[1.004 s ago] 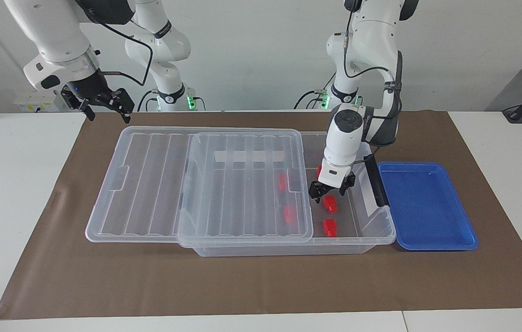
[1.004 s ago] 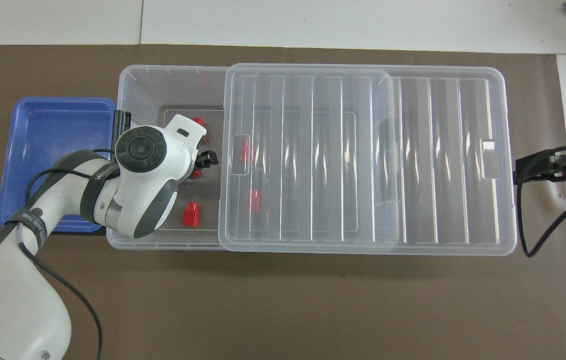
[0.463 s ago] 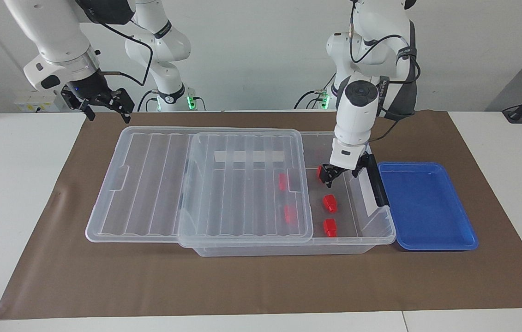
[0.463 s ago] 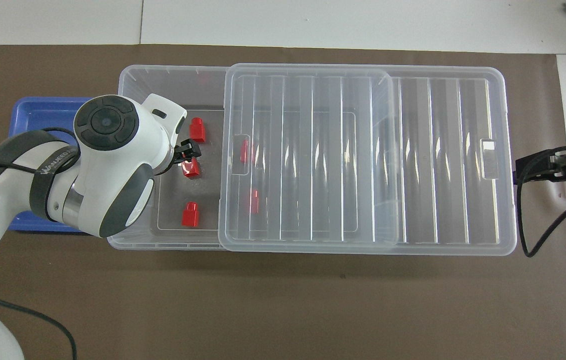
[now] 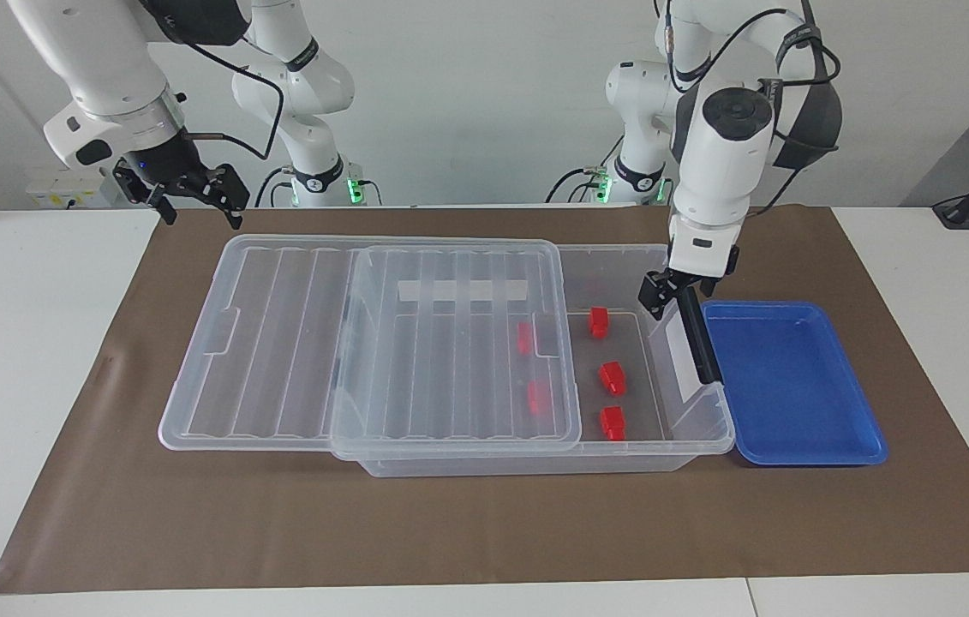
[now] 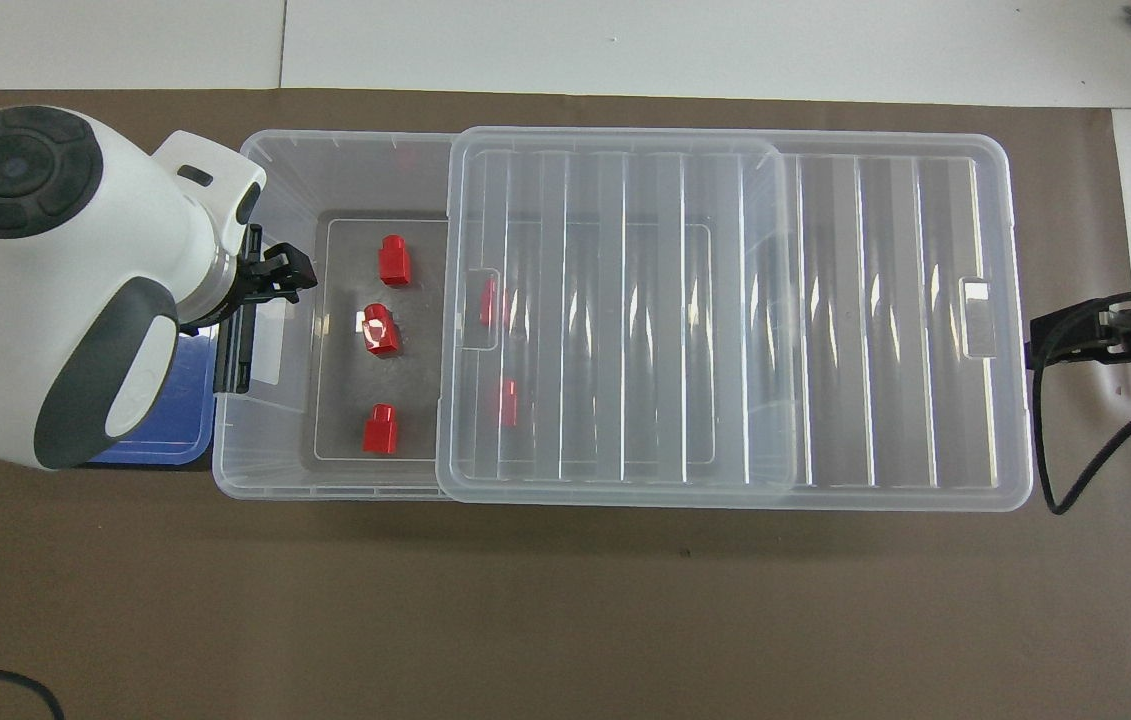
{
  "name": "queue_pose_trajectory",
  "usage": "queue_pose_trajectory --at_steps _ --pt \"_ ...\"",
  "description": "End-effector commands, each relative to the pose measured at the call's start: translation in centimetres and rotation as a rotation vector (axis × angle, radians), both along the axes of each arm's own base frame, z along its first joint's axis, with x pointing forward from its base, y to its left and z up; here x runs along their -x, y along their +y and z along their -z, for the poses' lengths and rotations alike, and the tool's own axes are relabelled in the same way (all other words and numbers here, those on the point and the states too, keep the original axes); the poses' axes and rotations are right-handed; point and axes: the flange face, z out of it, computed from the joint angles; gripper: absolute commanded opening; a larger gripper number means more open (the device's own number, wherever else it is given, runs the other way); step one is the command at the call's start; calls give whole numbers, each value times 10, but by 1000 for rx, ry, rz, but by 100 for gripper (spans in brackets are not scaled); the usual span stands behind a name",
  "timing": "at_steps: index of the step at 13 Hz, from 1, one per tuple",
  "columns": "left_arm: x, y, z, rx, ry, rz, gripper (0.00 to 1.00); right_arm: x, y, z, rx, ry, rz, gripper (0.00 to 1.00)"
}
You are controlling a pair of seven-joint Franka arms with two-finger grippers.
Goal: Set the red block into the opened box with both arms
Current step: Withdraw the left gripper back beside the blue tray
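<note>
- The clear box [image 5: 707, 428] has its ribbed lid [image 5: 458, 343] slid toward the right arm's end, leaving an uncovered strip at the left arm's end.
- Three red blocks [image 5: 613, 378] lie in that strip; two more show dimly under the lid.
- The left gripper [image 5: 664, 290], released and empty, hangs over the box's end wall beside the black clip handle [image 5: 698, 338] and blue tray [image 5: 792, 386].
- The right gripper [image 5: 193, 193], open, waits over the table, well apart; the overhead view cuts it off.

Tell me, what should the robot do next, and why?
Probably slide the ribbed clear lid shut over the large clear plastic box. Five small red blocks already lie inside, the shallow blue tray is empty, and the left gripper with open fingers hangs above the box's black clip handle.
</note>
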Motion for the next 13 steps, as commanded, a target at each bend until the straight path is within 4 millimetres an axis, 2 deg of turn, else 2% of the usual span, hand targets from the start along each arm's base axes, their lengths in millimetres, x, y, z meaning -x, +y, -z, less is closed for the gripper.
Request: queue_pose_trajectory --at_steps 1,3,8,9,11,13 --pt "7 53 -32 -27 19 110 100 0 -8 0 5 -31 -14 100" --pt "11 86 -46 -35 36 176 100 -2 -8 0 7 -47 -11 100" --pt "26 140 -67 -45 85 279 100 -3 -10 2 14 -54 -16 100" --pt "30 152 -72 -46 85 286 100 -3 -12 2 14 -54 -45 94" --pt "29 165 -72 -47 93 344 100 -4 -29 2 15 -68 -98 65" --pt "29 180 -67 54 61 377 100 -6 -53 11 18 -82 -137 22"
